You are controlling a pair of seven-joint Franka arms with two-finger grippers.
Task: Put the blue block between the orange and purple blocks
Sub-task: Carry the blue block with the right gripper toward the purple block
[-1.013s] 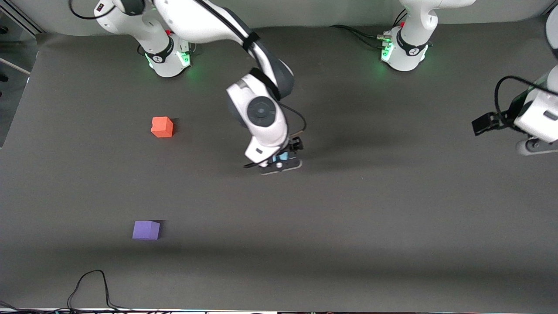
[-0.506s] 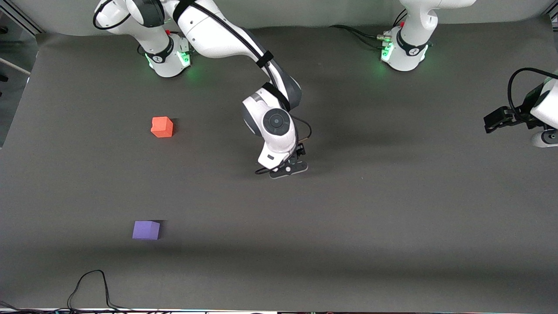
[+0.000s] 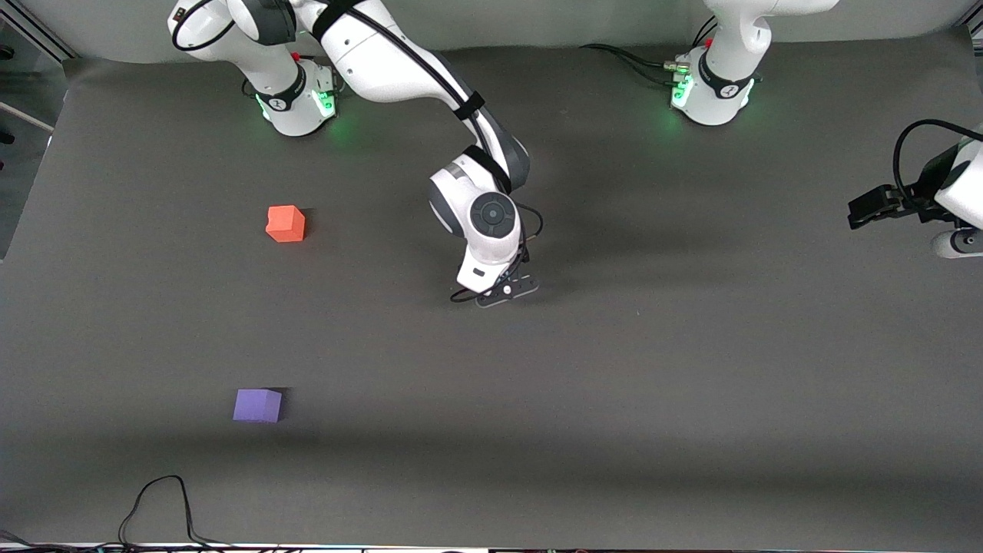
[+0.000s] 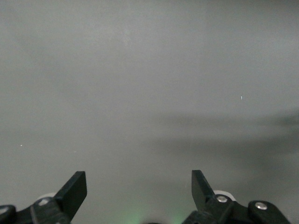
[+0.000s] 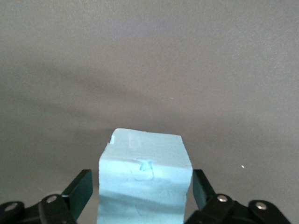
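The blue block (image 5: 145,179) sits between the fingers of my right gripper (image 5: 142,196), near the table's middle. The gripper is open, with a thin gap at each side of the block. In the front view the right gripper (image 3: 507,288) is down at the table and its hand hides the block. The orange block (image 3: 286,223) lies toward the right arm's end of the table. The purple block (image 3: 257,405) lies nearer the front camera than the orange one. My left gripper (image 3: 895,213) waits open and empty at the left arm's end; in the left wrist view (image 4: 139,186) it sees only bare table.
The dark grey table mat (image 3: 691,369) spreads all round. A black cable (image 3: 157,499) loops at the table's front edge near the purple block. The two arm bases (image 3: 296,100) stand along the edge farthest from the front camera.
My right gripper has shifted a little toward the left arm's end and come down over the blue block, which no longer shows in the front view. My left hand has drawn outward.
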